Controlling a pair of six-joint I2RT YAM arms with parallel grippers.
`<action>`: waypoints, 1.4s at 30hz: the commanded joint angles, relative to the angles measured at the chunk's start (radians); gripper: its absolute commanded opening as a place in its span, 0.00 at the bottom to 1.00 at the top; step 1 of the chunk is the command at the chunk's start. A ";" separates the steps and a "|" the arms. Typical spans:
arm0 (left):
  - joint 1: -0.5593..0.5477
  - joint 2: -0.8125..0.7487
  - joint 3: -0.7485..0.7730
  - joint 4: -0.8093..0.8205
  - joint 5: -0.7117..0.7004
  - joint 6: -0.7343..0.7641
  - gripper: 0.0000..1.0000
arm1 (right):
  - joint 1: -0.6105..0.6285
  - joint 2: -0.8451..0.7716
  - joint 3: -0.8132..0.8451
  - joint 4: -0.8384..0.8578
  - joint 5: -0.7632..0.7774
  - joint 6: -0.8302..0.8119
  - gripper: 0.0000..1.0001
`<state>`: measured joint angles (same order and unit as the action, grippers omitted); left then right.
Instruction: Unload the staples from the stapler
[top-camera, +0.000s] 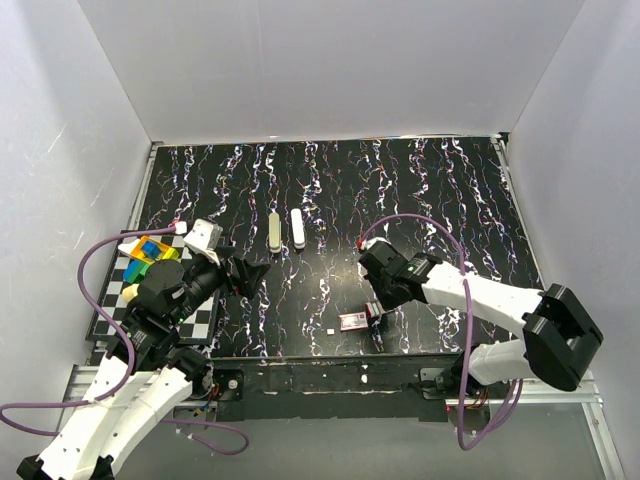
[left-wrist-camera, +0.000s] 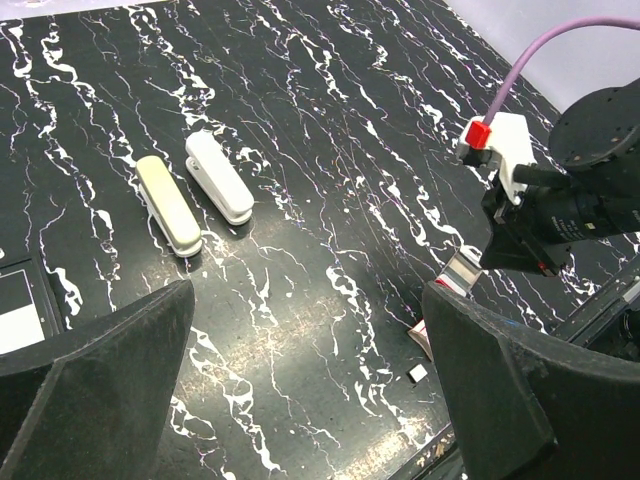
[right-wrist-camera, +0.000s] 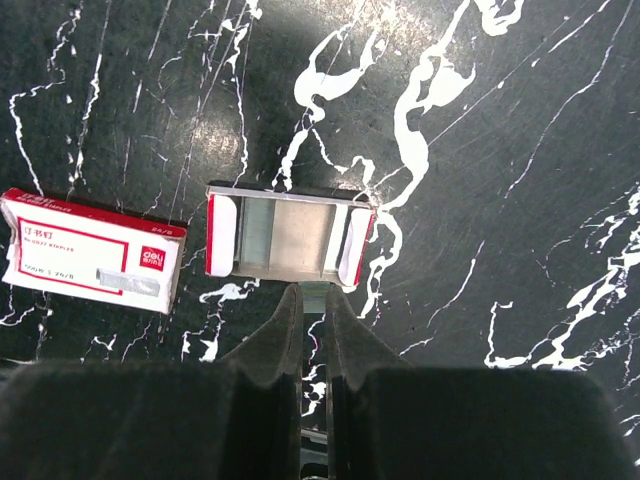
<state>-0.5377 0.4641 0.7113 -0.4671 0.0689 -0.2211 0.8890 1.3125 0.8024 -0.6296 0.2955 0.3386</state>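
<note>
Right pincer (right-wrist-camera: 313, 305): low at the near edge of the surface (top-camera: 420, 200), narrowed to a slit on what looks like a thin staple strip (right-wrist-camera: 314, 291), though the view is too tight to be sure.
Left pincer (left-wrist-camera: 308, 300): spread wide and holding nothing, it hangs over the left of the surface, facing the staplers.
Staplers: a beige stapler (left-wrist-camera: 168, 205) and a white stapler (left-wrist-camera: 218, 177) lie side by side, closed, farther back at mid-surface and well apart from both pincers. Which one is meant cannot be told.
Risk: the strip looks slim and brittle, so a slackened grip or a tilt at the edge of the tray (right-wrist-camera: 290, 237) would probably drop or snap it and scatter staples. A nudge from the fingertips could also shove the light tray away.
Around: the box sleeve (right-wrist-camera: 92, 255) lies just beside the tray, not touching it. A small white scrap (top-camera: 331, 329) sits near them. A checkered board (top-camera: 110, 300) with coloured blocks (top-camera: 150, 255) lies at the far left.
In the way: nothing stands between the left pincer and the staplers, while the tray and sleeve crowd the right pincer's spot.
</note>
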 joint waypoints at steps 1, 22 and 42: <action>0.007 0.008 -0.004 -0.002 -0.014 -0.003 0.98 | -0.021 0.036 0.046 0.014 -0.044 0.034 0.09; 0.007 0.019 -0.003 -0.001 -0.011 0.002 0.98 | -0.045 0.131 0.077 0.067 -0.067 0.046 0.14; 0.007 0.015 -0.004 -0.001 -0.007 0.003 0.98 | -0.056 0.143 0.081 0.076 -0.065 0.056 0.20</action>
<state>-0.5377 0.4782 0.7113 -0.4671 0.0669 -0.2207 0.8379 1.4624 0.8436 -0.5674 0.2218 0.3748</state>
